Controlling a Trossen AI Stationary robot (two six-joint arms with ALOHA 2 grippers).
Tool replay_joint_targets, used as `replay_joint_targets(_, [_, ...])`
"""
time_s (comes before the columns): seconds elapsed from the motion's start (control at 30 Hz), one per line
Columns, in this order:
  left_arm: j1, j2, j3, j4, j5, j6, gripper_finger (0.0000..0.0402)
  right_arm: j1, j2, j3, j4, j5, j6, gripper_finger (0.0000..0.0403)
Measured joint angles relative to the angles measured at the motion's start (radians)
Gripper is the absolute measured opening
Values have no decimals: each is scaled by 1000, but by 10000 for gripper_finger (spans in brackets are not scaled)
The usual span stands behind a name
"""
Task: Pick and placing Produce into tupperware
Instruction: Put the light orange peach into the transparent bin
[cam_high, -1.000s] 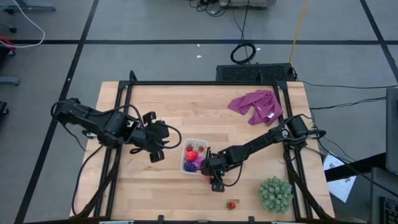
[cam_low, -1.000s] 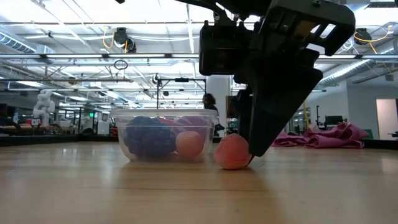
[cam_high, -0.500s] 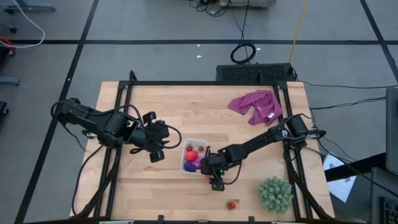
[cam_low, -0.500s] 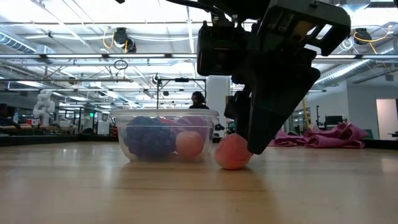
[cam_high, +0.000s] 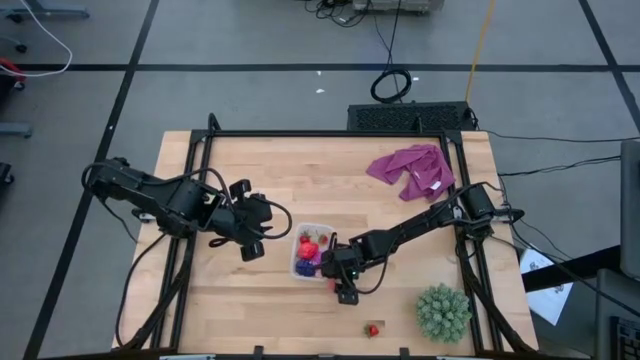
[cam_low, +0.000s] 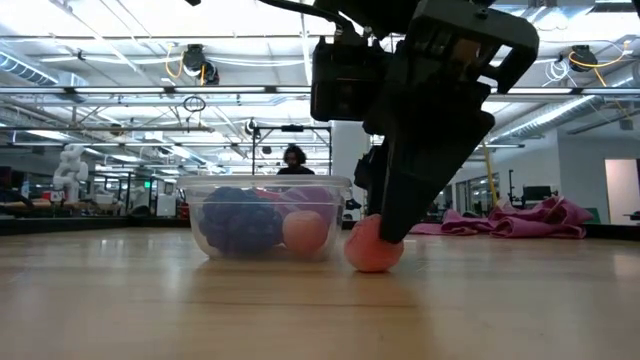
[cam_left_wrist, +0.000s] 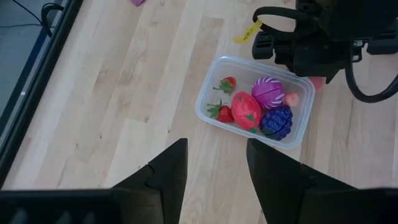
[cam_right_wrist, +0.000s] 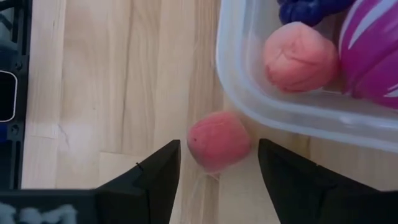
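Hovering low over the table (cam_high: 250, 170), the right gripper (cam_right_wrist: 214, 171) has its two dark fingers (cam_right_wrist: 155, 180) spread apart, with a small pink-red round fruit (cam_right_wrist: 219, 141) lying on the wood between them and just outside the tupperware (cam_right_wrist: 249, 93); the low view shows that fruit (cam_low: 372, 245) resting on the tabletop, close beside the clear container (cam_low: 265, 218), with a finger tip down against or just behind it. Inside the tupperware (cam_left_wrist: 208, 102) lie a second pink ball (cam_left_wrist: 290, 99), a purple-pink striped round piece (cam_left_wrist: 268, 91), a purple grape bunch (cam_left_wrist: 277, 121), a larger red piece (cam_left_wrist: 246, 110) and two strawberries (cam_left_wrist: 228, 83). The container wall stands right next to the loose fruit. Farther off, another strawberry (cam_high: 372, 329) lies alone near the front edge, a spiky green plant (cam_high: 443, 311) sits at the front right corner, and a purple-pink cloth (cam_high: 412, 170) is crumpled at the back right. The right arm (cam_high: 410, 232) stretches from the right side diagonally toward the table's middle, wrist bent down. The left gripper (cam_high: 250, 235) waits just left of the container, raised, its fingers (cam_left_wrist: 165, 171) parted and holding nothing.
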Motion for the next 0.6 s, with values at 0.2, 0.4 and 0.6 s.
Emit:
replay_joint_targets(0.2, [0, 0, 0, 0, 0, 0, 170, 0, 0, 0, 10, 2, 21, 208])
replay_joint_targets(0.4, [0, 0, 0, 0, 0, 0, 170, 0, 0, 0, 10, 3, 24, 208])
replay_joint_targets(0.6, [0, 0, 0, 0, -1, 0, 170, 0, 0, 0, 10, 3, 24, 205])
